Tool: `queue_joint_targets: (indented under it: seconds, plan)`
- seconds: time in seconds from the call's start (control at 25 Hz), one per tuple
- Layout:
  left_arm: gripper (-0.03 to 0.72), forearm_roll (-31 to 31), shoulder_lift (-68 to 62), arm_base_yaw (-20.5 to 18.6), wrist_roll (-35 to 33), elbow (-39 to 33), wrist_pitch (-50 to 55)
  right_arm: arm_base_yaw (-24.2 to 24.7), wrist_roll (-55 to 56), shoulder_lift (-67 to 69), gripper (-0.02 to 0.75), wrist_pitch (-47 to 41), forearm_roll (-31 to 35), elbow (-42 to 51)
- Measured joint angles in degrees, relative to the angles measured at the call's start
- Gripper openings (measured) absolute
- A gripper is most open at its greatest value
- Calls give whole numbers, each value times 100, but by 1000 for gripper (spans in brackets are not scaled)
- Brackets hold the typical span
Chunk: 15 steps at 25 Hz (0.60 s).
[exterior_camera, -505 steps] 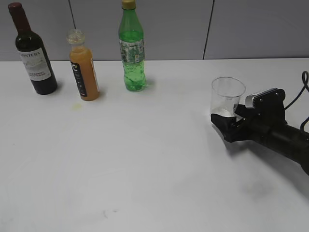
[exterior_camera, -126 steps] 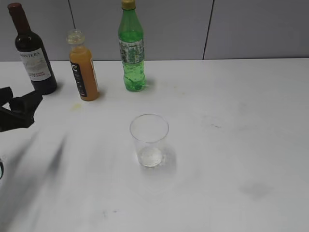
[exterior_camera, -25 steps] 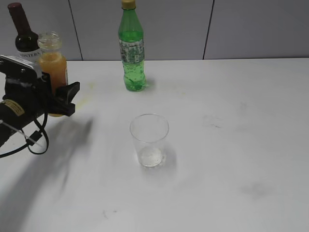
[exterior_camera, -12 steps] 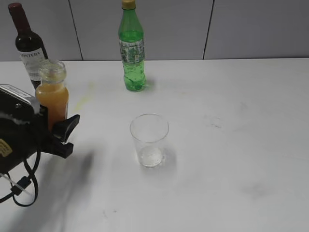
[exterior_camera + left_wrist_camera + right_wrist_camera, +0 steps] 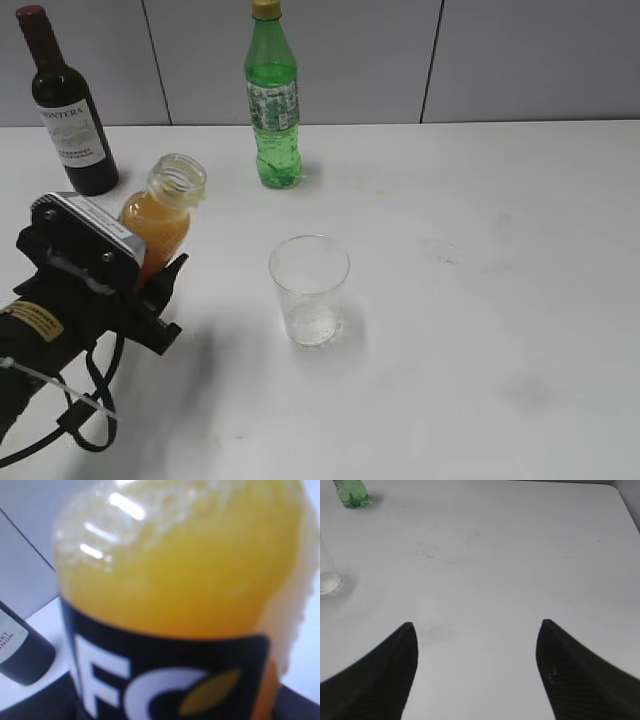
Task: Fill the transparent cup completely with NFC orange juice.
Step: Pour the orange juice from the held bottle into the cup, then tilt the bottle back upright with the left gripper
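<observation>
White table (image 5: 520, 300), largest thing in shot; everything sits on it or hangs over it.

Left arm comes in from 7 o'clock in the exterior view. Left gripper (image 5: 150, 262) is clamped around the lower body of the NFC orange juice (image 5: 162, 215), bottle lifted off the table and tilted with its open mouth toward 1 o'clock. No cap on it. Left wrist view is filled by the bottle: orange liquid above, black label with white letters below, so the grasp sits at label height.

Wine bottle (image 5: 66, 105) stands at 10 o'clock, well apart from the gripper. Green bottle (image 5: 272, 95) stands at 12 o'clock, behind the cup.

Transparent cup (image 5: 309, 290) stands upright near table centre, at 3 o'clock from the juice, apart from it. Looks empty apart from a pale patch at the base. No pour started.

Right gripper (image 5: 477, 672) hangs over bare table at 5 o'clock with jaws spread wide, holding nothing; cup base just shows at the left edge of its view.

Handling, my read:
- Bottle nearly full, so moderately heavy and the liquid will slosh. Wide neck means a fast gush once tipped.
- Smooth plastic, may slip; mid-body label grip looks right.
- Cup is light and thin, easy to knock over. Keep the bottle lip above the rim, not touching.
- Filling to the brim leaves little spill margin.
</observation>
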State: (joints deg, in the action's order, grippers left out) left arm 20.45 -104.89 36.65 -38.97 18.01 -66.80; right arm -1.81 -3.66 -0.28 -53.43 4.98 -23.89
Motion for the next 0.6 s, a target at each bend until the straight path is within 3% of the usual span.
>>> queue_joint_targets:
  seconds: [0.2, 0.6]
  plan:
    - [470, 329, 0, 236, -549, 261, 30, 0, 0, 0, 573, 0, 0, 0]
    - [470, 564, 0, 271, -1900, 882, 1039, 0, 0, 0, 573, 0, 0, 0]
